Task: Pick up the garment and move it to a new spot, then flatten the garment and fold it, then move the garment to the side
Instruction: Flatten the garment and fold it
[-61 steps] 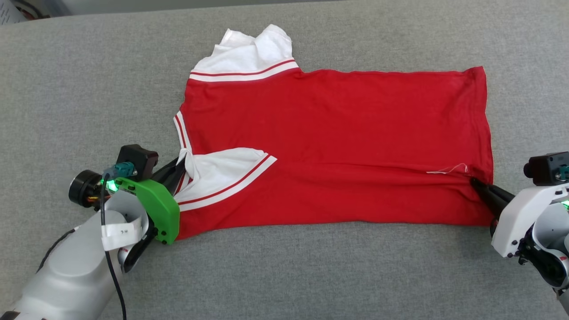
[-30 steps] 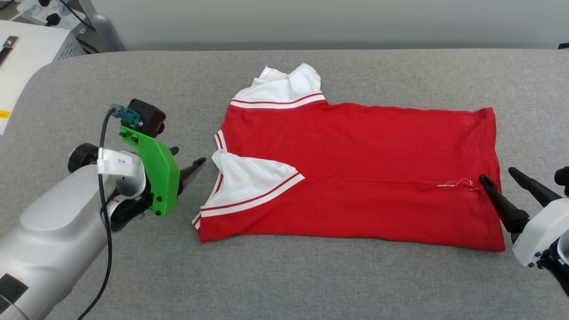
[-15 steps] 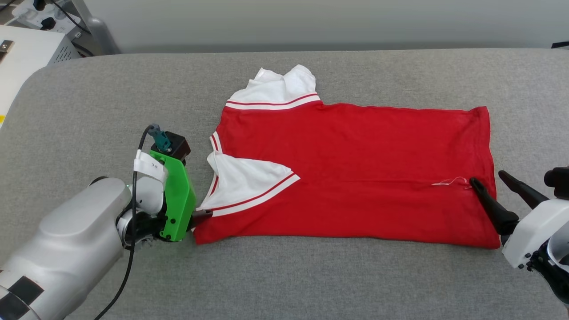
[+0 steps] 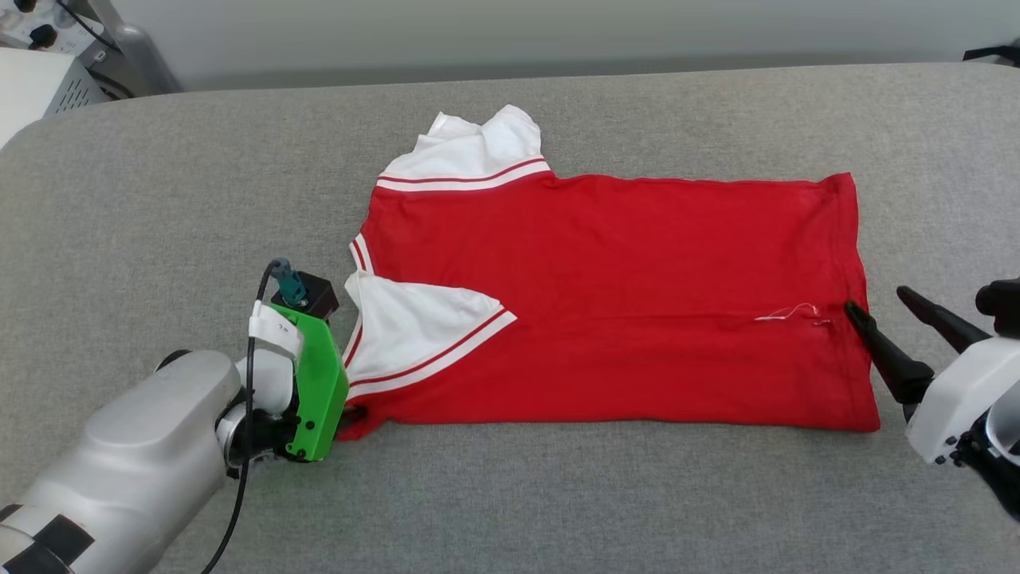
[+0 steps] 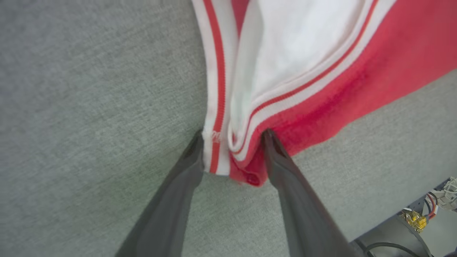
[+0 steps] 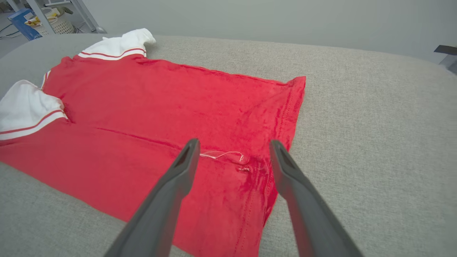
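Garment (image 4: pixel 613 303) corner sits between the left end effector's (image 5: pixel 232 132) parted fingers, while the right end effector (image 4: pixel 875 298) gapes empty; a shallow pinch may slip.

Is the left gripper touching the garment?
Touching. The left wrist view shows the fingers of the left gripper flanking the corner of the garment, fabric against both.

Garment (image 4: pixel 621 319) lies flat on grey padded surface (image 4: pixel 159 199), collar end at 9 o'clock, hem at 3. Near white sleeve (image 4: pixel 414 327) is folded onto the red body. Far sleeve (image 4: pixel 470 151) sticks out at 11 o'clock.

Left gripper (image 4: pixel 351 414) at the garment's 8 o'clock corner, fingers mostly hidden behind green bracket (image 4: pixel 319 399).

Right gripper (image 4: pixel 876 300) at 4 o'clock, jaws apart, one fingertip over the hem edge near a loose white thread (image 4: pixel 785 312).
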Robot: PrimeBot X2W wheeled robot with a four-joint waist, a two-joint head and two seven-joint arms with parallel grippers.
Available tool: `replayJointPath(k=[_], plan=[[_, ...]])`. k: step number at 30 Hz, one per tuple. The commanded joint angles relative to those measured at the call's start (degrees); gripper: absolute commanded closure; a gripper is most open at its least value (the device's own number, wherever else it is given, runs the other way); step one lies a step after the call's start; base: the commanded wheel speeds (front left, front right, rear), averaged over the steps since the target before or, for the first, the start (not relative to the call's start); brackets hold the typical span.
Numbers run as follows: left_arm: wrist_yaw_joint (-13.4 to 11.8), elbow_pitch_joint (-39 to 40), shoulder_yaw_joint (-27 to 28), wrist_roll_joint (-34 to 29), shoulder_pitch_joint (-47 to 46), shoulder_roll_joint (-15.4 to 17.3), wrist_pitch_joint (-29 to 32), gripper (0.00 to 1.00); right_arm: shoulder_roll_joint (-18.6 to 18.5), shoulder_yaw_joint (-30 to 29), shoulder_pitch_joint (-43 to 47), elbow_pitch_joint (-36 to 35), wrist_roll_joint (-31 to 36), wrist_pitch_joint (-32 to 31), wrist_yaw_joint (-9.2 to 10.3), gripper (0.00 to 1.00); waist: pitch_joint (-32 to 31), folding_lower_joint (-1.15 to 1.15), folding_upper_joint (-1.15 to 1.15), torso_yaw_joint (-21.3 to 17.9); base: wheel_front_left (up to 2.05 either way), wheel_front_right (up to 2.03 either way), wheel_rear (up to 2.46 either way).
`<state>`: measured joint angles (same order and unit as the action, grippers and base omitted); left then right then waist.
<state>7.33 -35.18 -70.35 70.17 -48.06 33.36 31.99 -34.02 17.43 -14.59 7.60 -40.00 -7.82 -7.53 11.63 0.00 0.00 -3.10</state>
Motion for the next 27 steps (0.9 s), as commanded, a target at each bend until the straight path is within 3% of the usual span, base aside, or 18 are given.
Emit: replayJointPath(k=[1,5,10,15,20,27], plan=[[0.1,0.5,-1.1,0.1,2.6,-1.1,-0.6,1.0,-0.9,-0.5,-1.3,-0.8,0.7,-0.6,0.04,0.0,-0.3,0.0,0.0,0.1,0.0,0.0,0.0],[0.1,2.6,-0.7,0.5,1.4,0.2,-3.4,1.0,-3.7,-2.0,-2.6,-2.9,0.7,-4.3,0.04,0.0,-1.0,0.0,0.0,0.2,0.0,0.0,0.0],[0.1,6.0,-0.4,0.6,0.2,2.6,-6.7,1.0,-8.5,-1.6,-2.9,-6.0,-2.7,-17.7,0.04,0.0,-1.5,0.0,0.0,0.3,0.0,0.0,0.0],[0.1,9.0,-0.5,-0.1,-0.7,4.8,-8.7,1.0,-10.2,-1.5,-2.8,-7.4,-5.3,-29.2,0.04,0.0,-1.1,0.0,0.0,0.4,0.0,0.0,0.0],[0.1,11.0,-0.7,-0.8,-1.6,5.7,-10.1,1.0,-8.7,-0.4,-3.1,-5.3,-4.6,-35.0,0.04,0.0,-0.1,0.0,0.0,0.9,0.0,0.0,0.0],[0.1,12.4,-1.1,-2.3,-3.5,5.5,-10.6,1.0,-4.2,1.2,-4.7,1.2,-2.3,-35.1,0.04,0.0,1.9,0.0,0.0,2.2,0.0,0.0,0.0]])
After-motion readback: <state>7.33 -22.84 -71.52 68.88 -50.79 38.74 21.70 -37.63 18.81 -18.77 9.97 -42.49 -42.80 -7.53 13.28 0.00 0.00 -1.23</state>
